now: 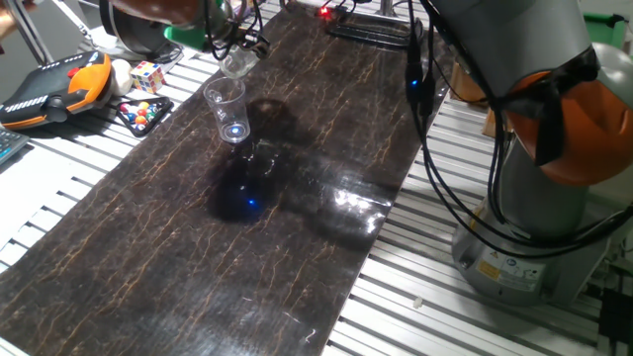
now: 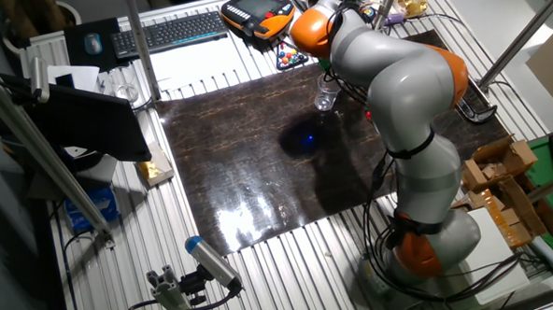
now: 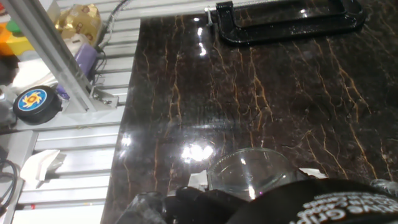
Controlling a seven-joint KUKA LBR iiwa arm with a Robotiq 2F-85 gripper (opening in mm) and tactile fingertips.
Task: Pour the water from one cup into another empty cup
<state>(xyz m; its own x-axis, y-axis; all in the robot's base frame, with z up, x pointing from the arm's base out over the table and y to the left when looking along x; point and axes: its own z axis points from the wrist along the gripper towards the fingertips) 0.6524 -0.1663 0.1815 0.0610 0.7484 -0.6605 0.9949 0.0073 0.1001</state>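
One fixed view: in the upper left of the frame, the tall cup [image 1: 228,109] stands upright on the dark marbled mat [image 1: 297,227]. Just above it, the short glass [image 1: 237,63] is tilted over its rim, held by the gripper [image 1: 226,38], of which dark and green parts show at the top edge. A colour cube [image 1: 147,76] and an orange handheld controller [image 1: 54,87] lie to the left, off the mat.

The other fixed view: the arm [image 2: 395,84] reaches toward the upper centre, above the tall cup [image 2: 325,97] near the mat's far edge.

Hand view: at the bottom centre, the short glass [image 3: 252,174] sits between black fingers [image 3: 205,202], jaws clenched around it. A black clamp [image 3: 286,22] lies at the upper right.
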